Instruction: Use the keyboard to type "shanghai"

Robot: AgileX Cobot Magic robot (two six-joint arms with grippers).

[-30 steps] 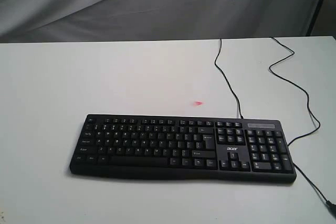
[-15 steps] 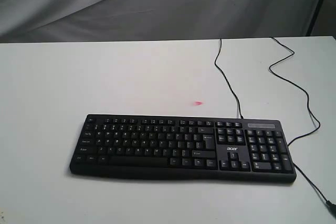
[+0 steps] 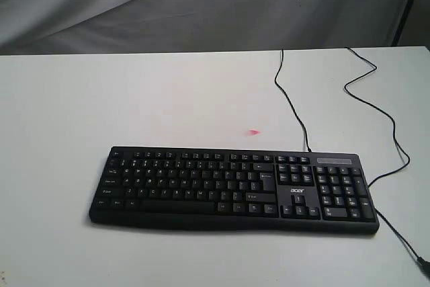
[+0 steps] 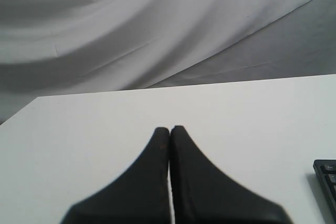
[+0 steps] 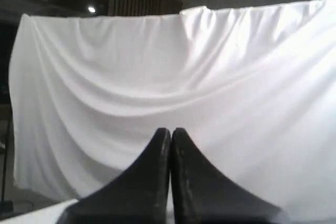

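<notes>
Black keyboard (image 3: pixel 232 189) | long axis left-right, front edge toward camera | left gripper (image 4: pixel 169 128) together | right gripper (image 5: pixel 170 129) seemingly together

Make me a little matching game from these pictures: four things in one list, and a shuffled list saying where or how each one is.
Things:
1. keyboard
2. pink mark
3. left pincer
4. cable

Descriptions:
A. shut, holding nothing
B. black, flat on the white table
C. runs from the keyboard's back edge to the table's far edge
D. on the table just behind the keyboard

Pairs: 1-B, 2-D, 3-A, 4-C.
</notes>
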